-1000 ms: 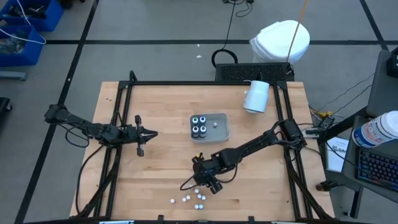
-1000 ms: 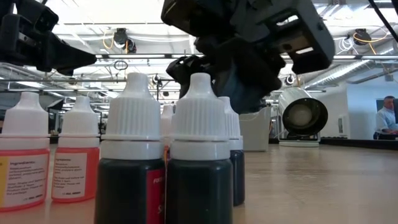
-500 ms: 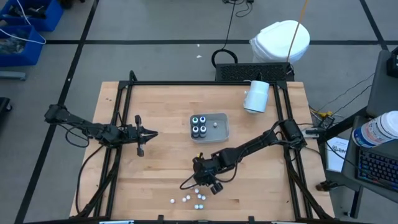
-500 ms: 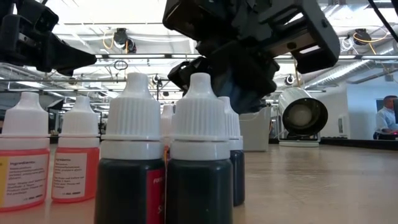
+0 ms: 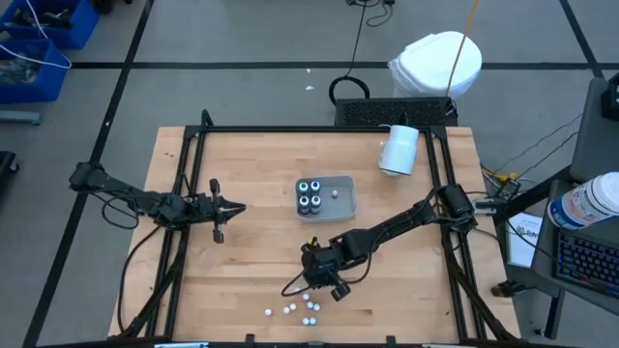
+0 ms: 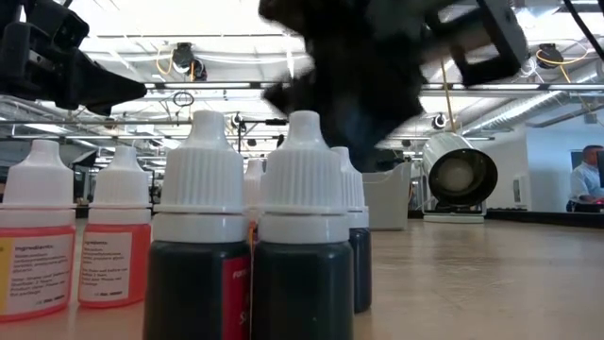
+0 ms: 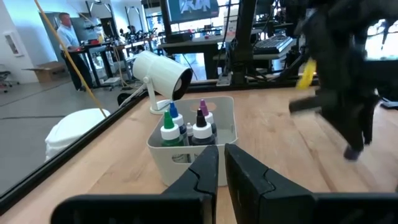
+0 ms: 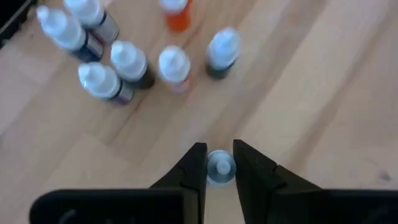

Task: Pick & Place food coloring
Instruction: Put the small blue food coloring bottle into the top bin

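Several small food coloring bottles with white caps (image 5: 295,307) stand loose on the wooden table near its front edge. They also fill the low view (image 6: 198,236) and show in the right wrist view (image 8: 127,59). My right gripper (image 5: 327,282) hovers just above them, shut on one bottle (image 8: 221,168). A grey tray (image 5: 345,201) at mid-table holds a few dark bottles (image 5: 309,194). It also shows in the left wrist view (image 7: 227,112). My left gripper (image 5: 235,207) waits shut and empty, left of the tray. My right gripper pinches a small bottle at its white cap (image 8: 221,174) between its two fingers. The fingers (image 8: 194,163) come from above, pointing down, and the cap's top faces the wrist camera. The bottle's body is hidden below the cap.
A white cylinder (image 5: 398,148) lies at the table's far right. A black frame (image 5: 290,129) runs around the table. A white bin (image 5: 437,63) stands on the floor beyond. A person (image 6: 587,179) is in the room behind.
My right gripper has gone up above the loose bottles and shows blurred in the low view. The loose bottles in front have stayed where they were.
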You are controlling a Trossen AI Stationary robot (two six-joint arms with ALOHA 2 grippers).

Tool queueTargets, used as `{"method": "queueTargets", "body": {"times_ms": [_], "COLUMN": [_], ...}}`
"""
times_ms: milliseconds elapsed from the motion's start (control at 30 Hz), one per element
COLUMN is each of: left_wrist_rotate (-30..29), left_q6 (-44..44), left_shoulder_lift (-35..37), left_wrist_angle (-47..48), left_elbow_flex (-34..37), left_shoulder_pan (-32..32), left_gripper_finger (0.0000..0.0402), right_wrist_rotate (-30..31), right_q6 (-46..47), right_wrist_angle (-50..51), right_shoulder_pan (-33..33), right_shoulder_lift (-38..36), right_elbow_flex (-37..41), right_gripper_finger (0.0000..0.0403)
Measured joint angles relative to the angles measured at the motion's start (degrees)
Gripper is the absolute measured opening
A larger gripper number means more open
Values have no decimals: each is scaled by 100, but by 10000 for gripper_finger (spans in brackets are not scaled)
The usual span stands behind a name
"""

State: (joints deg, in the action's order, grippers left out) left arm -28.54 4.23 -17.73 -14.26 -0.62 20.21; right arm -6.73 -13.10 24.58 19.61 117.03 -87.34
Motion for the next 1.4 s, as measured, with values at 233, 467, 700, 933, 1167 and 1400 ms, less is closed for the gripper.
{"method": "queueTargets", "body": {"times_ms": [233, 467, 700, 933, 1167, 1400], "left_wrist_rotate": [-2, -2, 0, 0, 2, 2], "left_q6": [2, -36, -52, -26, 4, 4], "left_shoulder_lift": [2, 2, 1, 1, 0, 0], "left_wrist_angle": [68, 68, 70, 48, 33, 16], "left_elbow_flex": [-2, -2, -2, -2, -2, -2], "left_shoulder_pan": [0, 0, 0, 1, 2, 2], "left_gripper_finger": [37, 37, 37, 37, 37, 37], "right_wrist_rotate": [1441, 2787, 2709, 1970, 1993, 1898], "right_q6": [47, 544, 815, 635, 922, 1397], "right_wrist_angle": [922, 1509, 487, -741, -1142, -1365], "right_shoulder_pan": [-92, -511, -1388, -1917, -2209, -2425], "right_shoulder_lift": [-1051, -2113, -2804, -2801, -2799, -2800], "right_elbow_flex": [-207, 141, 1693, 2801, 3318, 3410], "right_gripper_finger": [49, 49, 49, 49, 49, 49]}}
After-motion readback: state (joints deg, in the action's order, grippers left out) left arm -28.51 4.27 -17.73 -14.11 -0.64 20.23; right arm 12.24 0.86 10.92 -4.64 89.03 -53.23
